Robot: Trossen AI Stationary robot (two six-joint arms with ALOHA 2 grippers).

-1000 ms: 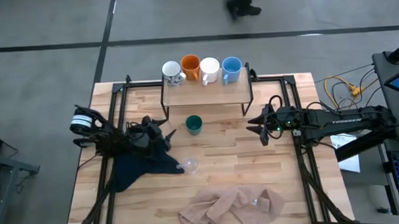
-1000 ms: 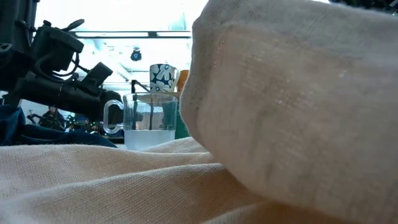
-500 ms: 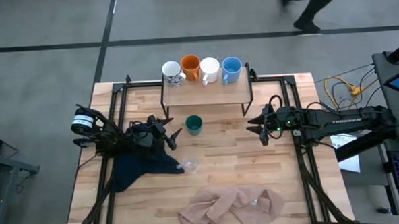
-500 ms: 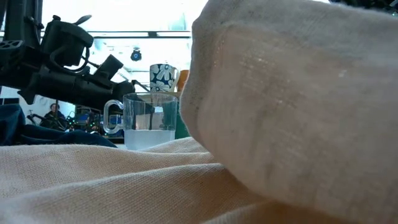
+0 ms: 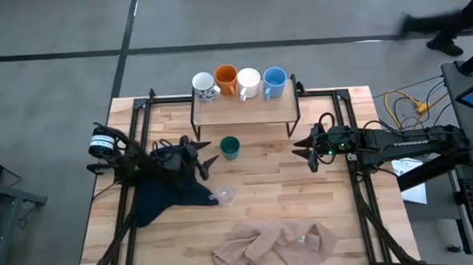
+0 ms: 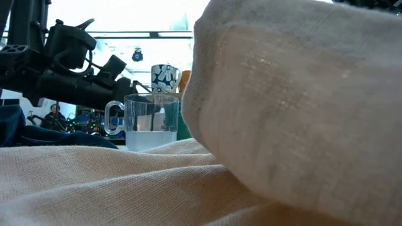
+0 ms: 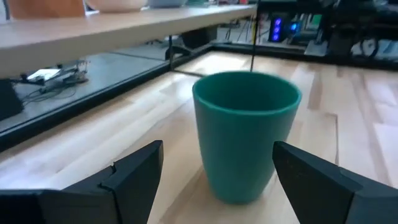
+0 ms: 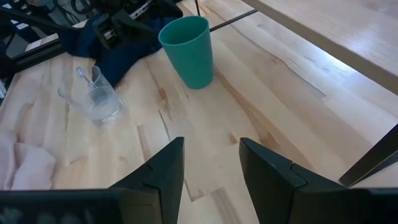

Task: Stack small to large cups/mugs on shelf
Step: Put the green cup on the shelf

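On the wooden tabletop [image 5: 262, 179] we see the green cup [image 5: 230, 147] upright before the shelf [image 5: 243, 107]; our left gripper [image 5: 208, 160] gapes wide just beside it, our right gripper [image 5: 305, 152] waits released, apart.

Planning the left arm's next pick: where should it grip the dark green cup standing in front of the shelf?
Probably across the smooth, handleless wall of the upright dark green cup, level from the side where the open left gripper already faces it; its fingers stand narrower than the cup's rim.
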